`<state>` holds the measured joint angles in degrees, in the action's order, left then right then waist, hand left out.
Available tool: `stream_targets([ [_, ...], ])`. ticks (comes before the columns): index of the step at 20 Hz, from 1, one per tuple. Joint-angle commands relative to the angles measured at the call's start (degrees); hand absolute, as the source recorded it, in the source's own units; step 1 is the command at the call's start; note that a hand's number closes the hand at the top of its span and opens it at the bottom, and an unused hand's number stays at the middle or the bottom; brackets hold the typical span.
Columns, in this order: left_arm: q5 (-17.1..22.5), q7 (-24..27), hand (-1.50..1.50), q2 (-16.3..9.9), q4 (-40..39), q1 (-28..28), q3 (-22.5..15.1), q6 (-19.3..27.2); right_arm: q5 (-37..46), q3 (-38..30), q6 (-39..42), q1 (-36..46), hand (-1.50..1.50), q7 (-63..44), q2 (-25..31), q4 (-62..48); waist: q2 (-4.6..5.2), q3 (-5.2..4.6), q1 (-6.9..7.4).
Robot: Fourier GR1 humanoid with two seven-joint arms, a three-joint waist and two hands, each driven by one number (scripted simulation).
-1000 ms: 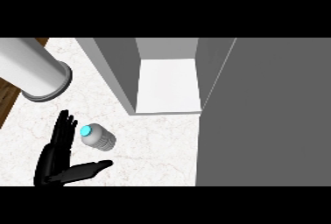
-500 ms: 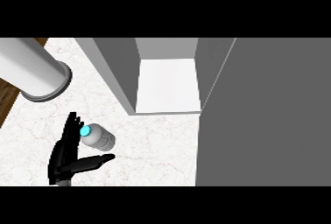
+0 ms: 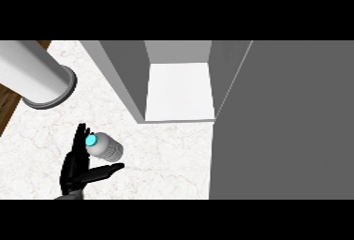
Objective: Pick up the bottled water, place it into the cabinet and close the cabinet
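The bottled water (image 3: 107, 146), a small clear bottle with a cyan cap, rests on the marble counter (image 3: 166, 159) at the lower left of the head view, its cap leaning to the left. My left hand (image 3: 75, 166) is open right beside it. Its straight fingers run along the bottle's left side, and the thumb sticks out to the right just below the bottle. The cabinet (image 3: 178, 89) stands open beyond it, showing a white shelf floor. My right hand does not show.
The open cabinet door (image 3: 290, 122) fills the right side as a broad grey panel. The cabinet's grey side wall (image 3: 124, 75) stands between the bottle and the shelf. A large grey cylinder (image 3: 38, 75) slants across the upper left. A wooden floor strip (image 3: 8, 115) shows beyond the counter's left edge.
My left hand has moved up and to the right, closing in on the bottle until its fingers lie against the bottle's left side. The bottle has barely moved.
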<state>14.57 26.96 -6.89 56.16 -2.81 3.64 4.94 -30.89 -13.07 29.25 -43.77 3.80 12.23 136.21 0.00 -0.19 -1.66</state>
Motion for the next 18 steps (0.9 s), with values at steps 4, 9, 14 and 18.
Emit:
stream_targets([
  [4,2.6,6.3,-1.5,1.1,-8.7,-4.0,1.3,-8.7,-10.5,-2.3,-1.5,-4.9,-1.5,-3.5,1.4,12.2,0.01,0.0,0.01],
  [9,2.0,13.4,1.5,1.4,-16.6,-5.7,2.3,-12.4,-8.6,-1.0,-4.0,-4.3,-1.5,-4.0,0.6,13.0,0.15,-0.02,0.33],
  [14,7.5,13.9,1.5,2.8,-20.1,-10.2,5.7,-19.4,-9.9,-4.0,-1.8,-2.7,-1.5,-1.1,3.2,7.9,0.16,0.01,0.46],
  [18,6.4,14.8,1.5,2.0,-21.0,-10.5,5.0,-20.6,-12.4,-6.8,-2.7,-5.7,-1.5,-1.9,4.0,12.4,-0.03,0.05,0.43],
])
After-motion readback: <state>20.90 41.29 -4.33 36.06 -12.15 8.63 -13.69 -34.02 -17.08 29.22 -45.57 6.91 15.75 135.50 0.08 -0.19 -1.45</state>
